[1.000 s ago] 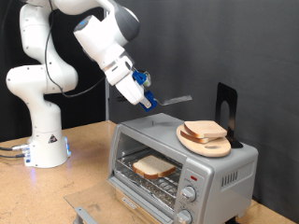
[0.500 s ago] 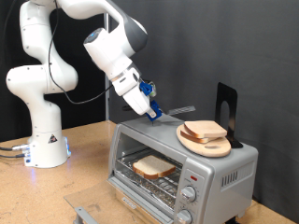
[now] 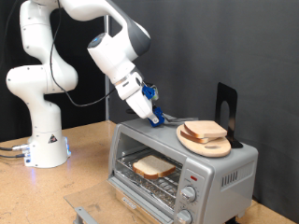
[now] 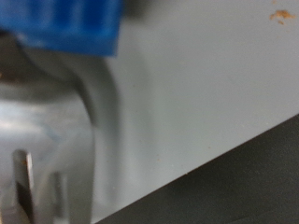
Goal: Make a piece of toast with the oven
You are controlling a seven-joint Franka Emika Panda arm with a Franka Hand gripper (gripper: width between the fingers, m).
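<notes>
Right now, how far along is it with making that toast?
A slice of bread already lies on the rack inside the oven, whose door hangs open. More slices sit on a wooden plate on the oven's top. The gripper is low over the oven's top beside that plate, open, with a flat metal tool lying by its fingers. The door is not yet shut.

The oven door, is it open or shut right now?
Open. In the exterior view the oven shows its wire rack uncovered, a piece of toast lying on it, and the door dropped forward below the opening.
</notes>
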